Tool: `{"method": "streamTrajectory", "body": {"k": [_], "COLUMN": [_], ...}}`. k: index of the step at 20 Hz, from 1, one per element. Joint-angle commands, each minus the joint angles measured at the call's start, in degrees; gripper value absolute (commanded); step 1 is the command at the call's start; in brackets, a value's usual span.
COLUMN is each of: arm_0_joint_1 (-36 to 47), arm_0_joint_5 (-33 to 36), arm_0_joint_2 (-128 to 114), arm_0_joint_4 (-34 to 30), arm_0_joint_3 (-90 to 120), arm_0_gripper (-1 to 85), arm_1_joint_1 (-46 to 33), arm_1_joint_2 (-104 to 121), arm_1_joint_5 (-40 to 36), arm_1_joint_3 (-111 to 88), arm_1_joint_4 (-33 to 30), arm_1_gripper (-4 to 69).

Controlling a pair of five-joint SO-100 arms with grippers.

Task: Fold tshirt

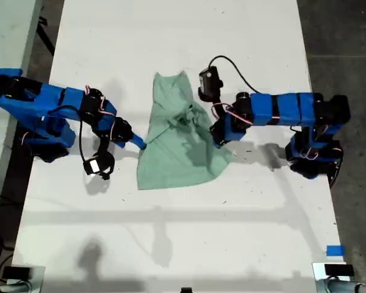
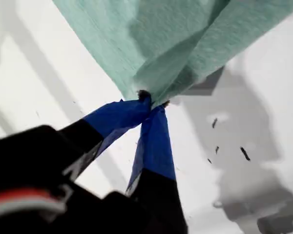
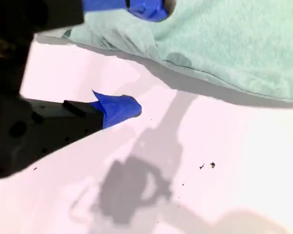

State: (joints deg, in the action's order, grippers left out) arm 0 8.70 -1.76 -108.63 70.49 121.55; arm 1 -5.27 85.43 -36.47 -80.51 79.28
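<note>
From the exterior view you only get the tshirt (image 1: 177,146) crumpled mid-table (image 1: 171,244), with arms at its 3 and 9 o'clock. The wrist views tell you more: my first gripper (image 2: 151,102) has its blue-taped tips clenched on a soft mint fold, and my second gripper (image 3: 134,58) is spread wide at the wrinkly hem.
</note>
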Motion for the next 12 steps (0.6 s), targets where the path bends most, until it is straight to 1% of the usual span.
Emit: {"method": "streamTrajectory", "body": {"k": [1,6,7,8,9,11,12], "arm_0_joint_1": [0.26,0.26,0.18,0.18,0.18,-0.09,-0.26], "arm_0_joint_5": [0.26,0.26,0.26,0.26,0.26,-0.09,-0.09], "arm_0_joint_2": [-1.23,-1.41,-1.41,-1.41,-1.41,-1.41,-1.41], "arm_0_joint_4": [-0.97,-1.05,-1.23,-1.23,-1.23,-1.23,-1.41], "arm_0_joint_3": [-0.79,-1.14,-1.14,-1.23,-1.32,-1.49,-1.67], "arm_0_gripper": [26.9,26.7,26.7,26.7,26.7,26.6,26.6], "arm_1_joint_1": [1.85,4.31,5.01,5.8,6.42,7.12,7.21], "arm_1_joint_2": [-6.94,-19.25,-21.53,-23.64,-25.22,-25.14,-24.7], "arm_1_joint_5": [2.64,9.32,10.02,10.02,9.76,8.79,7.21], "arm_1_joint_3": [11.78,12.83,13.45,15.56,18.54,23.12,26.1], "arm_1_joint_4": [-4.66,-16.52,-18.81,-19.07,-17.84,-15.03,-13.45], "arm_1_gripper": [-1.8,-1.7,1.2,6.6,17.4,24.0,31.2]}}
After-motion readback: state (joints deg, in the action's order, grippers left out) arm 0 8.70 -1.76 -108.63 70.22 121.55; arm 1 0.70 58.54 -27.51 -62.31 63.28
